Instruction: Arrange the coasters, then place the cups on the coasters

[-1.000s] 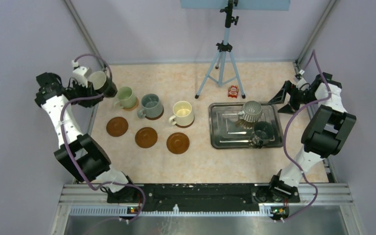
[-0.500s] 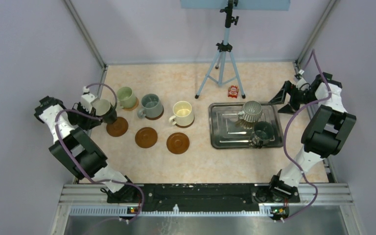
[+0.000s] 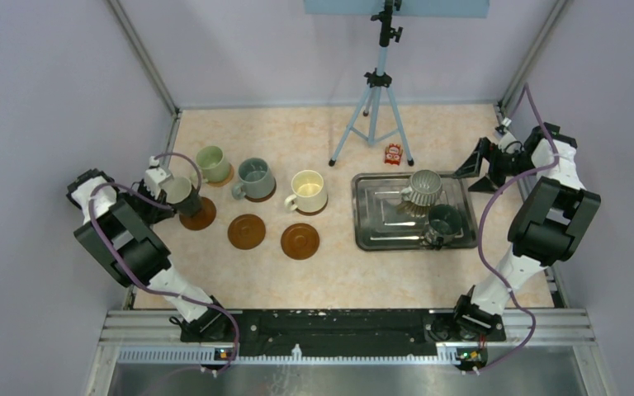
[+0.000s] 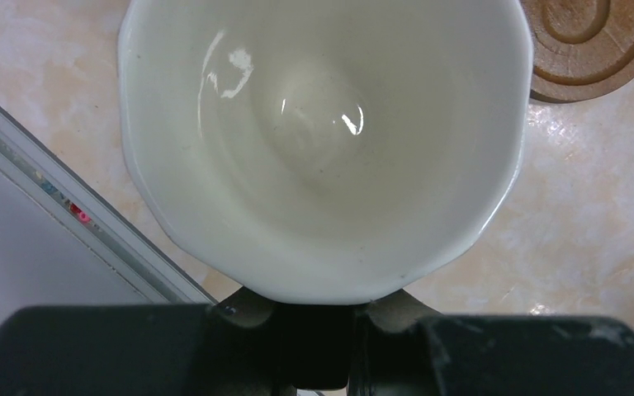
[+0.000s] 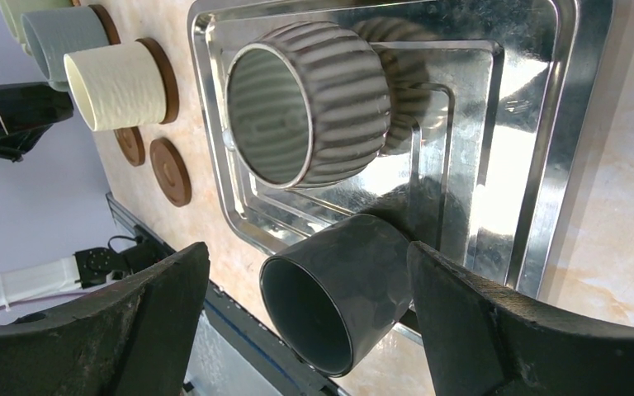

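The cup that is dark outside and white inside (image 3: 180,191) hangs in the left tool (image 3: 167,188) near the left edge of the table (image 3: 338,272). It is over the leftmost front coaster (image 3: 204,217) and not yet seated on it. The wrist view looks straight down into its glossy inside. The left tool is pinched narrow on the cup's near side, though whether on a handle or the wall cannot be told.

The right tool (image 3: 480,167) stands wide with nothing between its fingers, near the far right corner of the tray (image 3: 363,241). The tray holds the ribbed cup (image 3: 421,188) and the dark cup (image 3: 444,221). In the back row, 3 cups sit on coasters: green cup (image 3: 212,163), blue cup (image 3: 254,177) and cream cup (image 3: 308,190). In front, 2 more coasters (image 3: 246,231) lie bare.

The held cup looks like glazed ceramic, so it is probably stiff, slick, brittle and fairly heavy for a 1-sided pinch. Held this way it may tilt or swing. It likely wants a slow, level descent, centred, since the coaster seems only a little wider than a cup base. The coaster looks light and could slide if the base nudges its edge. For the 2 cups in the tray, the handle or the wall at the rim seems the safest hold.
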Robot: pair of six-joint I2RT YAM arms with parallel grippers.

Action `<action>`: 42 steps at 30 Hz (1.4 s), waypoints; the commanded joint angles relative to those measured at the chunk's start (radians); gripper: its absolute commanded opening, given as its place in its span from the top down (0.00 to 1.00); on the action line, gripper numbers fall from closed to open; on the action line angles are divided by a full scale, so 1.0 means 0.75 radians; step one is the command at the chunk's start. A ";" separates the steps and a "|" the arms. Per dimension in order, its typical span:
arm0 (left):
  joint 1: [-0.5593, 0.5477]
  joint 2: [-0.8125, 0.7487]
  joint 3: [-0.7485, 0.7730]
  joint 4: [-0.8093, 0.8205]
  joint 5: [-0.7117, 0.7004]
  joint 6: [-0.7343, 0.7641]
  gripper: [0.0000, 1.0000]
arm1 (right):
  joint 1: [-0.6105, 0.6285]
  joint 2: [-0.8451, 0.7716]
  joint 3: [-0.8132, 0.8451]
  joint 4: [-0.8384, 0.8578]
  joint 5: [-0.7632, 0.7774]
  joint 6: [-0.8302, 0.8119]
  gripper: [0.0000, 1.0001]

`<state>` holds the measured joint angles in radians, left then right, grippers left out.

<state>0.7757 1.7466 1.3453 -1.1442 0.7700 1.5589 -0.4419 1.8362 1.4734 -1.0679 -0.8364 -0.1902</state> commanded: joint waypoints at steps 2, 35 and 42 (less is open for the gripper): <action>-0.007 -0.004 -0.011 0.051 0.096 0.035 0.99 | -0.010 -0.002 0.024 -0.012 -0.004 -0.035 0.12; -0.061 0.060 -0.076 0.130 0.014 0.011 0.91 | -0.010 -0.009 0.008 -0.019 0.060 -0.040 0.11; -0.062 0.058 -0.071 0.140 0.000 0.001 0.69 | -0.011 -0.008 0.007 -0.019 0.062 -0.041 0.12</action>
<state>0.7300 1.7935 1.2774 -1.0424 0.7269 1.5509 -0.4419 1.8362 1.4734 -1.0821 -0.7868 -0.2024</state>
